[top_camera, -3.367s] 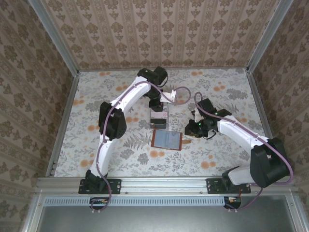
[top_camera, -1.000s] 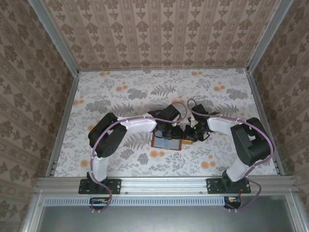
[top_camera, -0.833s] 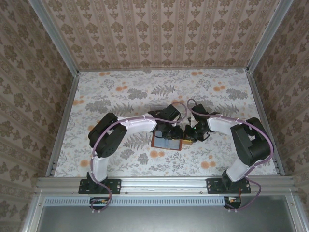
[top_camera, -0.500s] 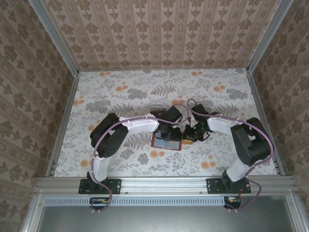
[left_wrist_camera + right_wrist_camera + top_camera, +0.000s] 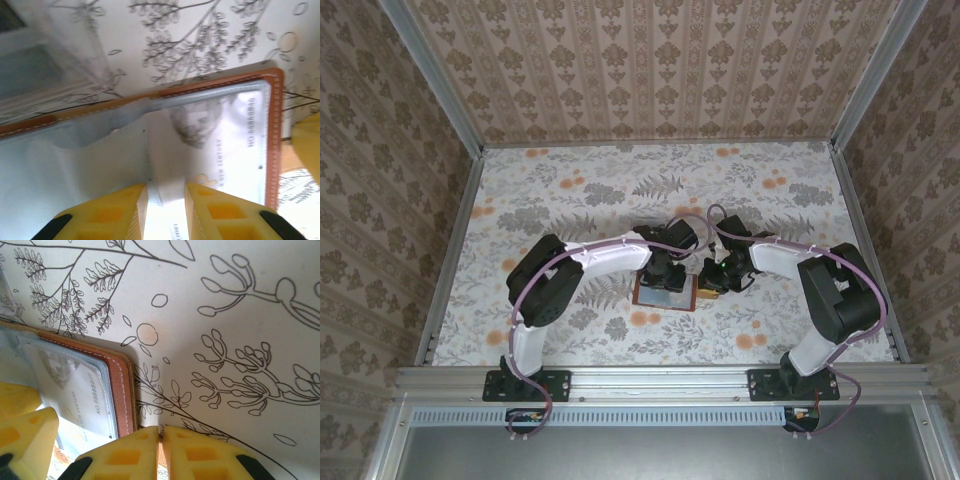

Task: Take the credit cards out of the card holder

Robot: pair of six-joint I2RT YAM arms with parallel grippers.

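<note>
Card holder (image 5: pixel 665 297) lies open on the counter (image 5: pixel 550 190); left fingers (image 5: pixel 210 212) are parted over a credit card (image 5: pixel 167 200), right fingers (image 5: pixel 135 450) clench its strap tab (image 5: pixel 706 293) at three o'clock. Extraction seems underway: next, slide that card free.

The card holder (image 5: pixel 272 120) is smooth reddish-brown leather with pale stitching, and its grey pockets sit under a glossy clear plastic window. The credit card (image 5: pixel 170 186) looks silver-grey and shiny. The left claw (image 5: pixel 166 197) and right claw (image 5: pixel 161 440) have matt yellow plastic fingers (image 5: pixel 125 455) with moulded recesses. The table (image 5: pixel 240 405) has a matt printed floral covering. The tray (image 5: pixel 50 75) is hazy clear plastic.
</note>
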